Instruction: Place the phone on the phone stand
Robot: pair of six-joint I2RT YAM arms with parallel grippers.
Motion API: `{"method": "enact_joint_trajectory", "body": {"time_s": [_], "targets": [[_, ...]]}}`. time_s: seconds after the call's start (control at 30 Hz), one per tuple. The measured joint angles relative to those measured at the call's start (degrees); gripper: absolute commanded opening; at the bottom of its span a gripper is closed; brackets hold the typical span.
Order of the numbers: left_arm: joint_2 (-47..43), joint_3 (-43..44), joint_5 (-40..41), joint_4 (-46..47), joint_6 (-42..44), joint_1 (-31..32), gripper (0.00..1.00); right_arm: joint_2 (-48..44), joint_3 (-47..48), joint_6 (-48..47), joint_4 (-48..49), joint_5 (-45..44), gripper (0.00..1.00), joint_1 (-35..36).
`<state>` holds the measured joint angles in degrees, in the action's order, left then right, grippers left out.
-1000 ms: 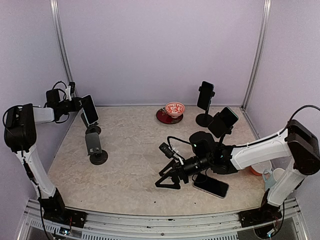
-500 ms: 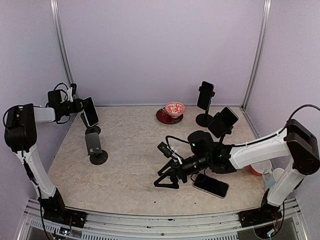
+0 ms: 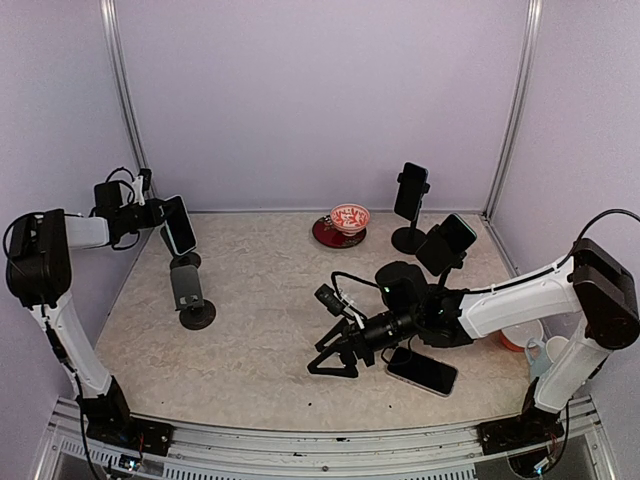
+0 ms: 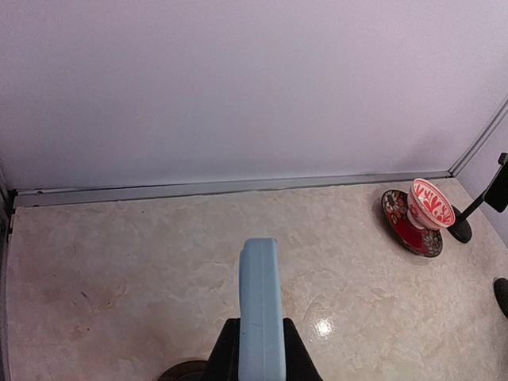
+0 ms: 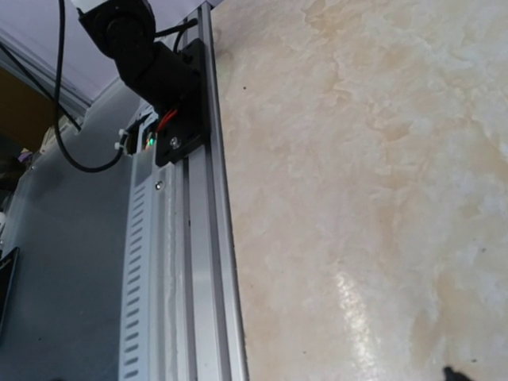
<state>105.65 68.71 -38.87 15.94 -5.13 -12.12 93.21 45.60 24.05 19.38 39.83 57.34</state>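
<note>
Lilac walls box in a marbled beige surface [image 3: 260, 300], and from where I stand the action is all at the far left. The left claw [image 4: 259, 353] is clenched on the phone [image 4: 259, 294], holding it against the rear phone stand close to the left wall, just behind the empty front one [image 3: 187, 290], a grey cradle on a round black foot. Phone and stand are touching; the claw has not let go yet.

Through the wrist view the phone shows edge-on, a pale blue case rim, with the black fingers pressing its two broad faces near the upper end. I'd judge it a stiff slab of modest weight, smooth enough to slip or pivot in a pinch, with a glass face that would not forgive a drop. A hold high up leaves the lower body free, and the cradle probably needs the bottom edge clear, so that looks like the useful part.

The right claw [image 3: 335, 358] is spread wide and grasps nothing, lying low near the middle of the surface; a second phone [image 3: 422, 372] lies flat beside that arm. A red bowl [image 4: 429, 204] on its saucer [image 4: 401, 230] sits near the back wall.
</note>
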Motion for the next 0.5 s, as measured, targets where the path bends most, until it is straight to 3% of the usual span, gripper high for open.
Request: {"method": "enact_joint_trajectory", "body": {"time_s": [0.5], "targets": [[-1.73, -0.55, 1.46, -1.84, -0.22, -0.15, 0.00, 0.00, 0.50, -0.37, -1.22, -0.02, 1.00, 0.22]]}}
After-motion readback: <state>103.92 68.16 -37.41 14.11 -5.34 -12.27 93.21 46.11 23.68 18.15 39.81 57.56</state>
